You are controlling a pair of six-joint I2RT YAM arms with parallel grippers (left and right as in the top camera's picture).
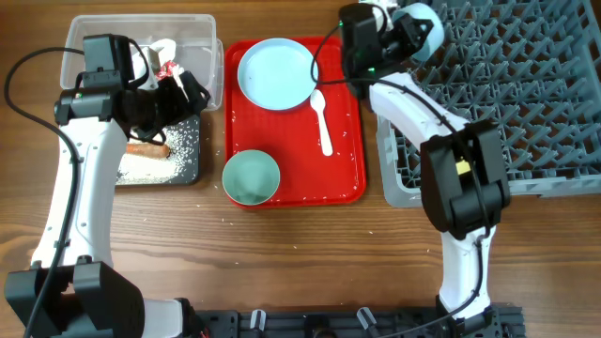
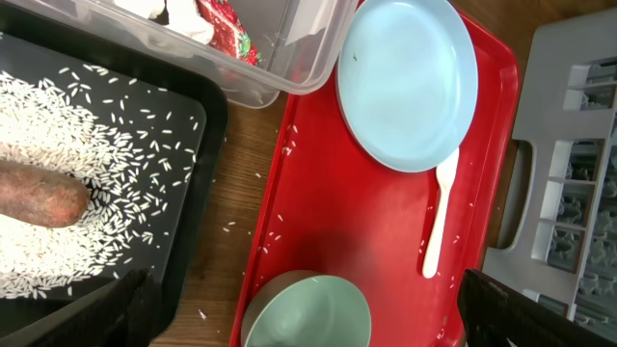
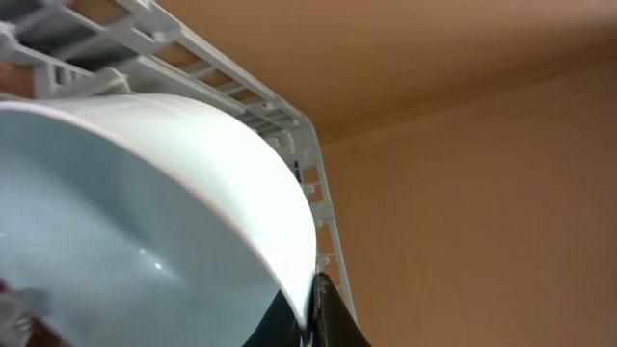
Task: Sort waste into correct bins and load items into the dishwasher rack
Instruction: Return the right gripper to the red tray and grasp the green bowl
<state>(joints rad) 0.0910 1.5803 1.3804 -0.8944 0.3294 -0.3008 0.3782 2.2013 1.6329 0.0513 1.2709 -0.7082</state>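
Overhead view: the right gripper (image 1: 399,38) is holding a pale bowl (image 1: 420,25) at the grey rack's (image 1: 526,103) edge beside the red tray (image 1: 347,178).
Its fingers are clamping the bowl's rim. The left gripper (image 1: 178,89) is hanging where the black tub (image 1: 188,174) meets the clear tub (image 1: 202,28), fingers (image 2: 96,308) spread wide, gripping nothing. The plate (image 1: 275,73), spoon (image 1: 322,120) and second bowl (image 1: 252,176) are sitting on the tray; rice (image 1: 155,167) and carrot stick (image 1: 148,148) are lying in the black tub.

The left arm (image 1: 70,178) stretches away from its base, and the left fingers (image 2: 87,313) stand wide apart, empty. The right arm (image 1: 413,103) bends far forward, and the right fingers (image 3: 333,318) pinch a bowl (image 3: 145,212) by the rim.
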